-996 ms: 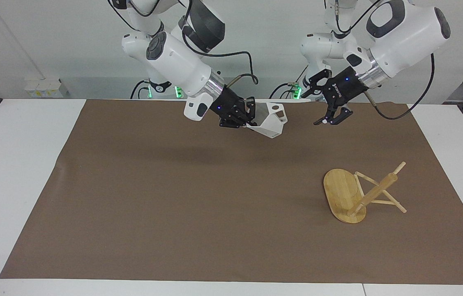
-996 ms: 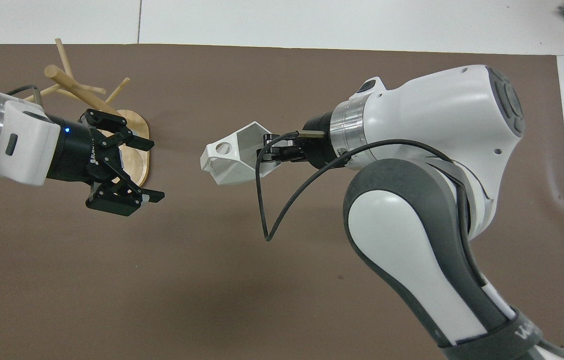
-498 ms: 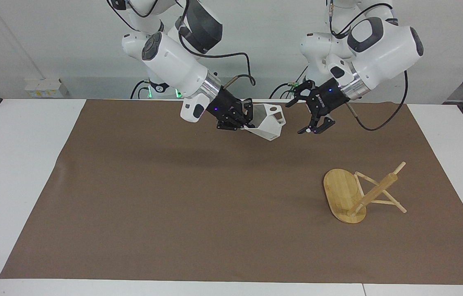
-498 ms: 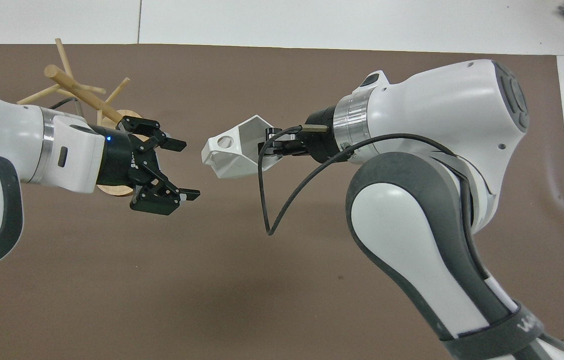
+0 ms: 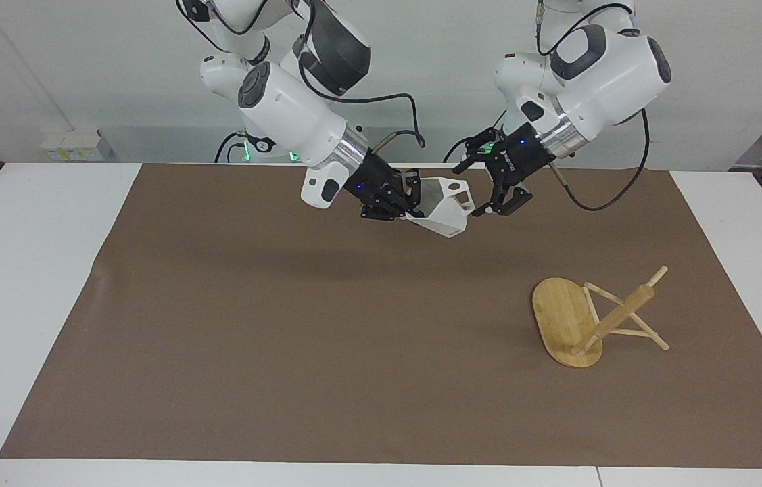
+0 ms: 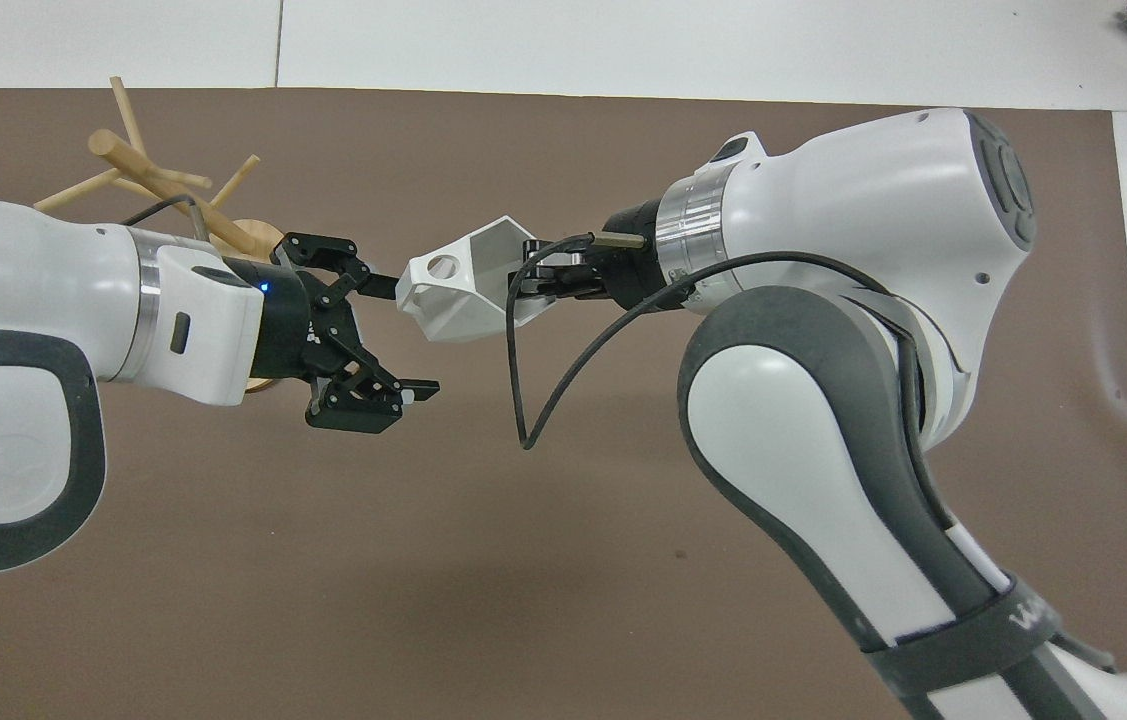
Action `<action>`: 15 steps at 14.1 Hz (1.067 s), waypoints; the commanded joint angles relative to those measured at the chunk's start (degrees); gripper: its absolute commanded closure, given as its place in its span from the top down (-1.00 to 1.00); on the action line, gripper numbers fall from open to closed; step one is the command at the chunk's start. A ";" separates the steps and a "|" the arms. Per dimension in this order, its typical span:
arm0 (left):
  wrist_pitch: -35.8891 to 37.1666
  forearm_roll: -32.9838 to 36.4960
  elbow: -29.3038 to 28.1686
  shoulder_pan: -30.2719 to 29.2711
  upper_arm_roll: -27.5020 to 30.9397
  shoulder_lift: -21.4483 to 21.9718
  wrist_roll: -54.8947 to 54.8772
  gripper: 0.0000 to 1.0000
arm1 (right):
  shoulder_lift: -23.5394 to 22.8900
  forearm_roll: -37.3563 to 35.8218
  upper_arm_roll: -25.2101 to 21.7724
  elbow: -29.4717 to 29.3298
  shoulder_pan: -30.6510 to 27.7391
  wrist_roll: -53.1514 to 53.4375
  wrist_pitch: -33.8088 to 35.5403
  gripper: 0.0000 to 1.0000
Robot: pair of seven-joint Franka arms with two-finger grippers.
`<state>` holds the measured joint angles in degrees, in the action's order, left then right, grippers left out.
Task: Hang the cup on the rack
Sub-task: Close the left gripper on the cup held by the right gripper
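1. The right claw (image 5: 408, 196) is clamped on the cup (image 5: 445, 206), gripping its wall at the rim, and holds it in the air over the brown mat (image 5: 286, 325) at the robots' end of the worktop (image 5: 29, 270).
2. The cup is tipped on its side, its open mouth turned toward the right arm and its blocky handle with the round hole pointing toward the left claw (image 5: 482, 189).
3. In the overhead view the cup (image 6: 458, 295) hangs between the two claws, with the right claw (image 6: 531, 285) at its rim.
4. The left claw (image 6: 403, 335) stands wide open, just beside the cup's handle end. One finger lies close against the handle and the other is spread well clear of the cup; whether the near finger touches the handle cannot be told.
5. The rack (image 5: 593, 318) stands upright on the mat, toward the left arm's end of the worktop and farther from the robots than both claws.
6. Its oval base lies flat on the mat, while the post rises from it, with thin pegs sticking out in the air.
7. In the overhead view the rack (image 6: 138, 170) is partly hidden by the left arm.
8. The cup and the rack are well apart.
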<state>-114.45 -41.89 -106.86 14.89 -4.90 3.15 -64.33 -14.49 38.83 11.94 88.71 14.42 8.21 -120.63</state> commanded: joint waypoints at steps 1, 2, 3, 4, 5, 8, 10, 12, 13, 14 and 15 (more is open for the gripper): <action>-3.84 -1.18 -1.69 1.89 0.68 -0.07 -0.09 1.00 | -1.33 0.02 0.37 -2.05 0.00 1.37 -0.48 -1.00; -5.33 -1.18 -1.77 2.41 0.68 -0.51 0.34 1.00 | -1.33 0.02 0.37 -2.05 0.00 1.37 -0.48 -1.00; -5.70 -1.18 -1.77 2.59 0.68 -0.95 0.35 1.00 | -1.33 0.02 0.37 -2.05 0.00 1.37 -0.48 -1.00; -5.79 -1.18 -1.77 2.60 0.68 -1.04 0.26 1.00 | -1.33 0.02 0.37 -2.05 0.00 1.37 -0.48 -1.00; -5.96 -1.27 -1.60 2.33 0.68 -1.13 0.26 1.00 | -1.33 0.02 0.37 -2.05 0.00 1.37 -0.48 -1.00; -8.24 -1.35 -1.25 2.50 0.68 -2.18 0.35 1.00 | -1.33 0.02 0.37 -2.05 0.00 1.37 -0.39 -1.00; -10.79 -1.62 -1.25 3.21 0.68 -2.80 1.83 1.00 | -1.33 0.02 0.37 -2.05 -0.09 1.37 -0.39 -1.00; -10.89 -1.62 -1.16 3.65 0.68 -2.80 2.02 1.00 | -1.33 0.02 0.37 -2.05 -0.09 1.37 -0.48 -1.00; -10.97 -1.62 -1.16 3.82 0.68 -2.80 2.63 1.00 | -1.33 0.02 0.37 -2.05 -0.09 1.46 -0.39 -1.00; -11.93 -1.62 -1.07 4.00 0.68 -2.89 3.16 1.00 | -1.33 0.02 0.37 -2.05 -0.09 1.37 -0.48 -1.00; -12.99 -1.62 -1.07 4.70 0.68 -2.89 3.51 1.00 | -1.42 0.10 0.37 -2.05 -0.09 1.46 -0.48 -1.00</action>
<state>-124.79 -42.37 -107.62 17.87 -4.90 0.24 -61.87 -14.89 38.81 11.94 88.20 14.46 8.26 -120.64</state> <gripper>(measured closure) 0.000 0.965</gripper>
